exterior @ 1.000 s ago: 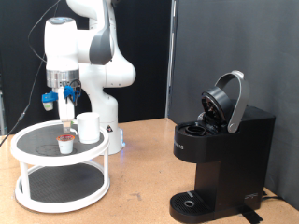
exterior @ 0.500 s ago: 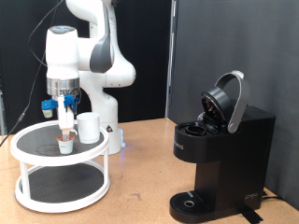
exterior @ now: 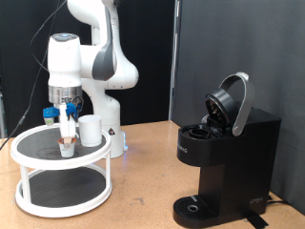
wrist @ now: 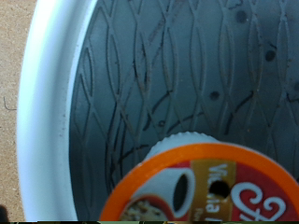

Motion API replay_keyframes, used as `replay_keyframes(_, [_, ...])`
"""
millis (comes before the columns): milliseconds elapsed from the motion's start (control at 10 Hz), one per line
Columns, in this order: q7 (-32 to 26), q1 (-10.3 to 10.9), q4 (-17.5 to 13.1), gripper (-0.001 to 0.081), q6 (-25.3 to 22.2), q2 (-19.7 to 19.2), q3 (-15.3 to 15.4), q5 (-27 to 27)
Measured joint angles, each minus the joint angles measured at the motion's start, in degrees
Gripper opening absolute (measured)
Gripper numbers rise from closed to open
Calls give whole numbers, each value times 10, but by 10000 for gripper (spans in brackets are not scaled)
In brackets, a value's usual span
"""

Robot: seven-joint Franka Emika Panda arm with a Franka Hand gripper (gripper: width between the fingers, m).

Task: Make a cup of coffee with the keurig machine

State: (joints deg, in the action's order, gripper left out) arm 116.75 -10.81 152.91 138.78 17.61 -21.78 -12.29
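Note:
The white cup [exterior: 91,130] stands upright on the top shelf of a round white two-tier tray [exterior: 29,143]. A small coffee pod [exterior: 66,147] sits beside it, towards the exterior view's left. My gripper [exterior: 67,130] hangs straight down just above the pod, its white fingers [exterior: 67,122] open around the pod's rim. In the wrist view the pod's orange-rimmed lid [wrist: 196,191] fills the lower part; no fingers show there. The black keurig machine [exterior: 229,157] stands at the exterior view's right with its domed lid [exterior: 232,103] raised.
The tray's dark patterned shelf [wrist: 187,75] and white rim [wrist: 51,112] surround the pod. The machine's round drip tray [exterior: 195,205] is bare. A black panel stands behind the machine. The wooden tabletop [exterior: 143,181] lies between tray and machine.
The gripper has come down steadily towards the pod, from just above it to around its rim. Cup, pod and machine have not moved.

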Motion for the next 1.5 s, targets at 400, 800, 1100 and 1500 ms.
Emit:
replay_keyframes(400, [11, -3, 18, 734, 19, 0, 0, -20])
replay_keyframes(800, [18, -3, 21, 529, 23, 0, 0, -20])
replay_keyframes(1100, [18, -3, 21, 389, 23, 0, 0, -18])
replay_keyframes(1500, [-25, -1, -7, 389, -43, 14, -4, 34])
